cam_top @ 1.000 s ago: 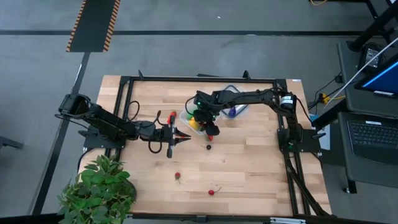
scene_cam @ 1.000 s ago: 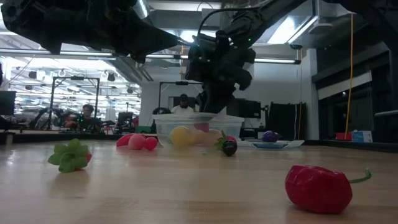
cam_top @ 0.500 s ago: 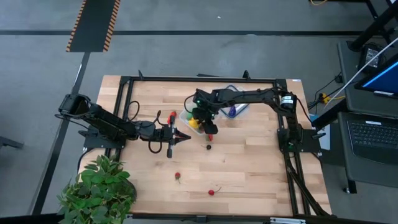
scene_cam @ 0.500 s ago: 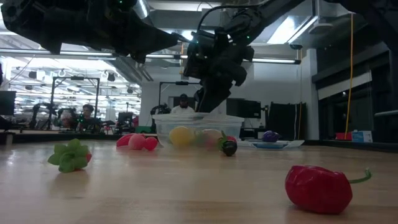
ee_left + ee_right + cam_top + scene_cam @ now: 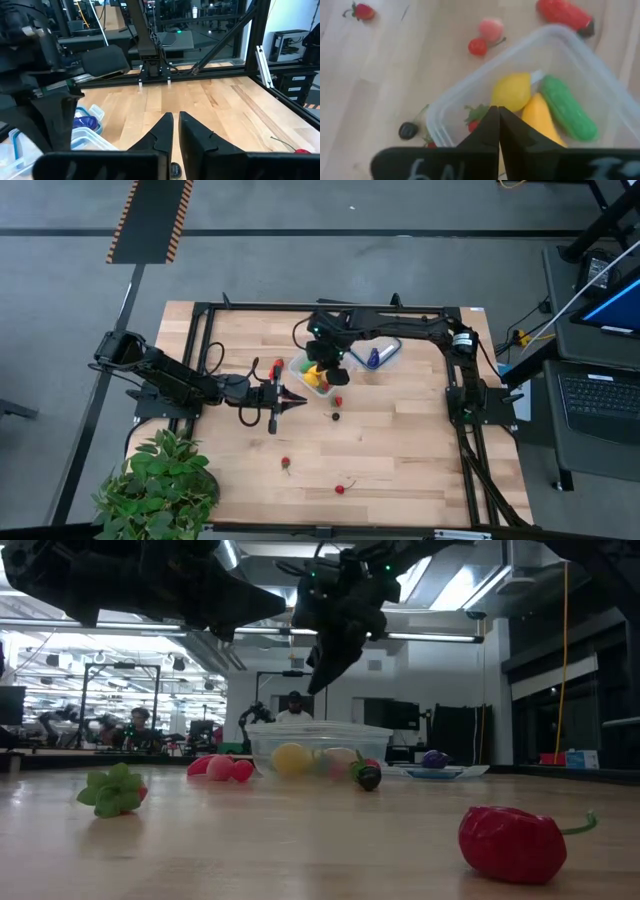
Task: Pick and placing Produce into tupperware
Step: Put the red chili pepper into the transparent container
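The clear tupperware [image 5: 312,376] stands on the table's middle toward the far side and holds a lemon [image 5: 511,91], a yellow piece [image 5: 540,117], a green cucumber [image 5: 567,115] and a strawberry [image 5: 476,117]. My right gripper [image 5: 498,117] hangs above the tub, shut and empty, slanting downward. More Produce lies loose on the wood: a peach [image 5: 491,29], a cherry [image 5: 477,46], a dark fruit [image 5: 335,417], a strawberry [image 5: 287,465] and a red pepper [image 5: 512,843]. My left gripper [image 5: 295,396] waits left of the tub, level, shut and empty.
A flat clear lid [image 5: 378,352] with a blue-purple piece on it lies right of the tub. A leafy potted plant [image 5: 160,480] fills the near left corner. A black frame [image 5: 200,330] runs along the table's left, far and right edges. Bare wood spreads near and right.
My right gripper has risen from the tub's rim to well above it, drifting a little toward the far edge, and its fingers have come together with nothing between them. The produce in the tub and on the table lies as before.
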